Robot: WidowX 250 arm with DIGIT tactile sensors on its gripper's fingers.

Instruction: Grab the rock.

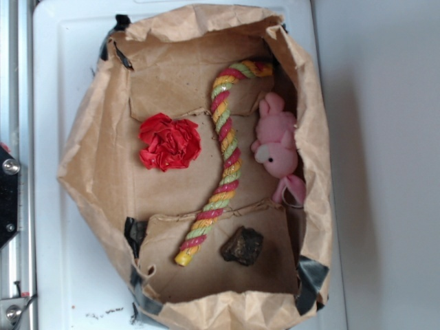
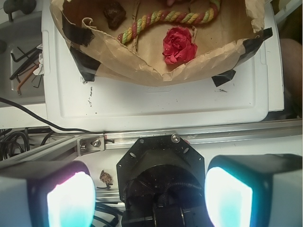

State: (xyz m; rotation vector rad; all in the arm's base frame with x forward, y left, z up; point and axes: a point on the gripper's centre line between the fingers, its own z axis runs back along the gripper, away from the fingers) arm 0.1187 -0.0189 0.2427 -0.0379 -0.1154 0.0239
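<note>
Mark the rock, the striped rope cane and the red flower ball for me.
rock (image 1: 242, 246), exterior view, middle of the dark lump.
striped rope cane (image 1: 225, 148), exterior view, mid-shaft.
red flower ball (image 2: 179, 46), wrist view, centre of the ruffles.

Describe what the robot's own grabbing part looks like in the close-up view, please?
In the wrist view, the end effector has two chunky fingers in pale grey, one at each side, whose inner pads glow cyan-white with a pink tinge. Between them sits a black, roughly octagonal housing with small holes and a dark round centre. No markings are readable.
</note>
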